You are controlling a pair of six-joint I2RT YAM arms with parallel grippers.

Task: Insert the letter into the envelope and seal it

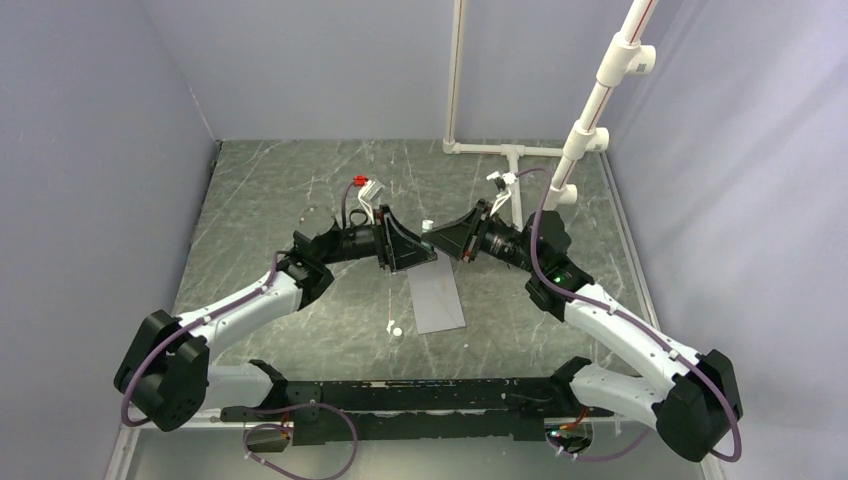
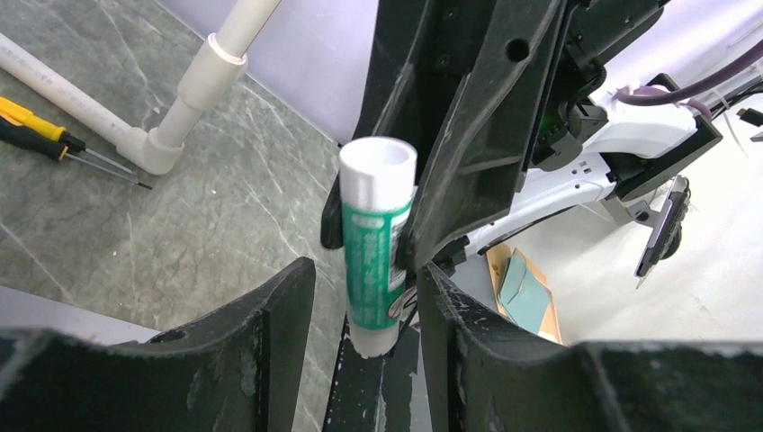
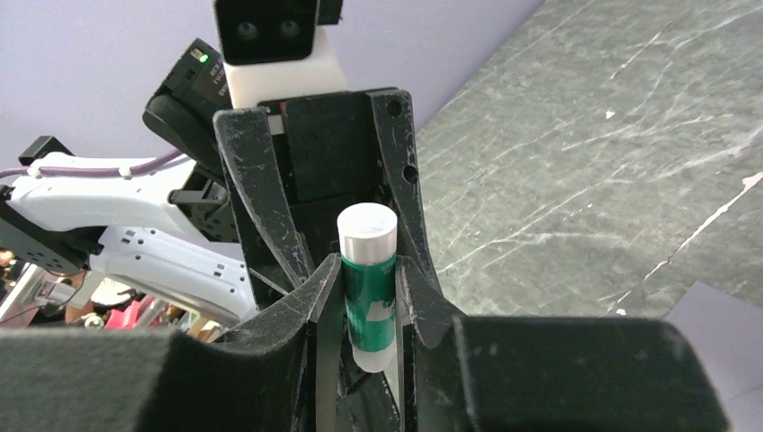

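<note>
Above envelope (image 1: 438, 300), R gripper (image 3: 369, 297) clamps glue stick (image 2: 376, 243); L gripper (image 2: 367, 310) spread round it. Sealing step prob.; next: L gripper closes on stick, R lets go.

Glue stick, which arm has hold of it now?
Right. The right gripper is shut on the green body of the glue stick; the left gripper has its fingers apart around it, not gripping. The envelope lies on the table beneath them.
</note>
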